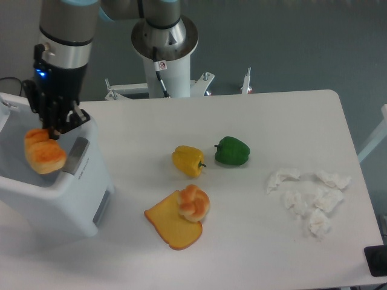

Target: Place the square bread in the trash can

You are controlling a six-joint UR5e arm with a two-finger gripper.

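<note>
The trash can (57, 193) is a large white plastic bin, rectangular with rounded corners, greyish inside, with a grey panel on its rim; over its open mouth hangs the square bread (44, 151), a blocky golden-orange chunk with a glossy browned crust and creased segments, clear of the bin's floor as far as can be seen; the gripper (54, 128) comes down from a silver-and-black wrist and its dark fingers meet the bread's top, closed down to the width of the piece and gripping it, though the fingertips themselves are hard to make out; there is one bread chunk and one bin. Right of the trash can, on the smooth white table (272, 115), lies one flat yellow toast slice (169, 226) with a browner edge; one round knotted bun (194, 203), pale and golden, rests on the slice's upper right corner; beyond these, farther from the bin, sits one waxy yellow bell pepper (188, 160), and just beside it one glossy green bell pepper (232, 151), the two apart; farthest right of the trash can lies a loose cluster of about five crumpled white paper scraps (308, 196).
</note>
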